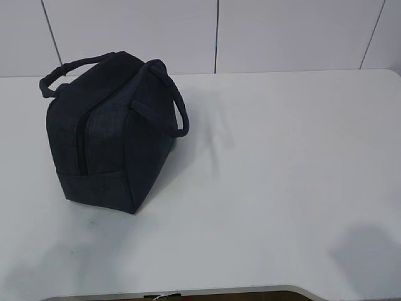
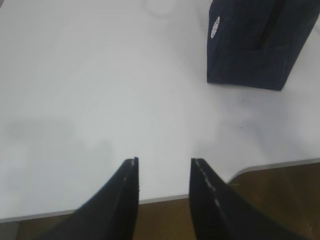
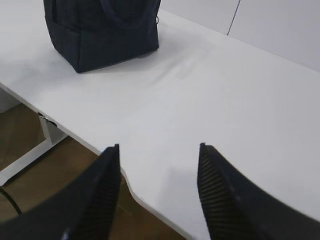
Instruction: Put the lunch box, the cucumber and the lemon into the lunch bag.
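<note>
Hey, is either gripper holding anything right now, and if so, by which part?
Nothing is held. The left gripper and right gripper are both open over the table's edge, away from the lunch bag.

A dark navy lunch bag is seen standing upright on the white table, near its far left corner. Its two loop handles are raised, and a dark zipper line is seen on its side.

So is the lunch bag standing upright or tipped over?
Upright: the lunch bag rests on its flat base on the table, both loop handles arching up over its top.
</note>
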`<action>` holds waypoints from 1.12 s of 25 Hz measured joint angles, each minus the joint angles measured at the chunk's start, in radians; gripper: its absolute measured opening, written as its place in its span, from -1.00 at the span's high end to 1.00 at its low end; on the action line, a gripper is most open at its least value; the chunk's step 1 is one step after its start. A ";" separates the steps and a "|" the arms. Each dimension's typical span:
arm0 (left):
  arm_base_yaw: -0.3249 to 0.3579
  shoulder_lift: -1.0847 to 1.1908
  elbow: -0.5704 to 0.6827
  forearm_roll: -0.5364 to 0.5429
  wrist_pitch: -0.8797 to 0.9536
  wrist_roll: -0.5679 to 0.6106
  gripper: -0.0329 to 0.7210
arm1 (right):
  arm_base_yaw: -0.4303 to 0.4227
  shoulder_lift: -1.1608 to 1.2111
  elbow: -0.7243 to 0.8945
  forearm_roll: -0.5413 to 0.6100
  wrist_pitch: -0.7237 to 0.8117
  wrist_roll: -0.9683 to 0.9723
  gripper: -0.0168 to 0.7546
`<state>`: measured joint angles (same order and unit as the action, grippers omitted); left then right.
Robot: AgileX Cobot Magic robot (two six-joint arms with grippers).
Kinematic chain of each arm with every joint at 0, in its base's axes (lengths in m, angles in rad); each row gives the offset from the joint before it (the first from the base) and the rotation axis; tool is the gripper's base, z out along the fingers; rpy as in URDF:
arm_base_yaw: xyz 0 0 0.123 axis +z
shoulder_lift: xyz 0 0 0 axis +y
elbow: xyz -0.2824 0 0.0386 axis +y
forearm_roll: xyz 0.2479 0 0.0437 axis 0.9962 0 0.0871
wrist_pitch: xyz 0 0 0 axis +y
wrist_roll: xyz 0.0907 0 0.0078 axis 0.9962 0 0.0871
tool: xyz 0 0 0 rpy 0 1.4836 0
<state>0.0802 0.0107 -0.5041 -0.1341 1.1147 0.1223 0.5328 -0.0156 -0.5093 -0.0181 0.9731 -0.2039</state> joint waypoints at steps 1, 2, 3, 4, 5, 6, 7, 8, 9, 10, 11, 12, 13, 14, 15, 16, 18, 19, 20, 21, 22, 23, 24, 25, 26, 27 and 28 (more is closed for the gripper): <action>0.000 0.000 0.000 0.000 0.000 0.000 0.27 | 0.000 0.000 0.000 0.000 0.007 0.000 -0.10; 0.000 0.000 0.000 0.000 0.000 0.000 0.27 | 0.000 0.000 -0.002 0.000 0.018 0.000 -0.10; 0.000 0.000 0.000 0.000 0.000 0.000 0.27 | 0.000 0.000 -0.006 0.000 0.030 0.000 -0.10; 0.000 0.000 0.000 0.000 0.000 0.000 0.27 | 0.000 0.000 -0.009 0.002 0.053 0.000 -0.10; 0.000 0.000 0.000 0.000 0.000 0.000 0.27 | 0.000 0.000 -0.011 0.002 0.082 0.000 -0.10; 0.000 0.000 0.000 0.000 0.000 0.000 0.27 | 0.000 0.000 -0.011 0.002 0.108 0.000 -0.10; 0.000 0.000 0.000 0.000 0.000 0.000 0.27 | 0.000 0.000 -0.011 0.002 0.131 0.000 -0.10; 0.000 0.000 0.000 0.000 0.000 0.000 0.27 | 0.000 0.000 -0.011 0.002 0.142 0.000 -0.10; 0.000 0.000 0.000 0.000 0.000 0.000 0.27 | 0.000 0.000 -0.011 0.002 0.145 0.000 -0.10; 0.000 0.000 0.000 0.000 0.000 0.000 0.27 | 0.000 0.000 -0.011 0.002 0.146 0.000 -0.10; 0.000 0.000 0.000 0.000 0.000 0.000 0.27 | 0.000 0.000 -0.009 0.002 0.148 0.000 -0.10; 0.000 0.000 0.000 0.000 0.000 0.000 0.27 | 0.000 0.000 -0.004 0.002 0.155 0.000 -0.10; 0.000 0.000 0.000 0.000 0.000 0.000 0.27 | 0.000 0.000 0.000 0.002 0.161 0.000 -0.10; 0.000 0.000 0.000 0.000 0.000 0.000 0.27 | 0.000 0.000 0.002 0.002 0.162 0.000 -0.10; 0.000 0.000 0.000 0.000 0.000 0.000 0.27 | 0.000 0.000 0.004 0.004 0.164 -0.002 -0.10; 0.000 0.000 0.000 0.000 0.000 0.000 0.27 | 0.000 0.000 0.004 0.008 0.166 -0.008 -0.10; 0.000 0.000 0.000 0.000 0.000 0.000 0.27 | 0.000 0.000 0.004 0.018 0.166 -0.012 -0.10; 0.000 0.000 0.000 0.000 0.000 0.000 0.27 | 0.000 0.000 0.004 0.012 0.166 -0.012 -0.10; 0.000 0.000 0.000 0.000 0.000 0.000 0.27 | 0.000 0.000 0.004 0.012 0.166 -0.012 -0.10; 0.000 0.000 0.000 0.000 0.000 0.000 0.27 | 0.000 0.000 0.004 0.007 0.166 -0.012 -0.10; 0.000 0.000 0.000 0.000 0.000 0.000 0.27 | 0.000 0.000 0.004 0.005 0.166 -0.012 -0.10; 0.000 0.000 0.000 0.000 0.000 0.000 0.27 | 0.000 0.000 0.004 0.003 0.166 -0.012 -0.10; 0.000 0.000 0.000 0.000 0.000 0.000 0.27 | 0.000 0.000 0.004 0.001 0.166 -0.012 -0.10; 0.000 0.000 0.000 0.000 0.000 0.000 0.27 | 0.000 0.000 0.006 0.001 0.166 -0.012 -0.10; 0.000 0.000 0.000 0.000 0.000 0.000 0.27 | 0.000 0.000 0.006 0.001 0.166 -0.012 -0.10; 0.000 0.000 0.000 0.000 0.000 0.000 0.27 | 0.000 0.000 0.006 0.001 0.166 -0.012 -0.10; 0.000 0.000 0.000 0.000 0.000 0.000 0.27 | 0.000 0.000 0.006 0.001 0.166 -0.012 -0.10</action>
<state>0.0802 0.0107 -0.5041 -0.1341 1.1147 0.1223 0.5328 -0.0156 -0.5032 -0.0173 1.1394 -0.2163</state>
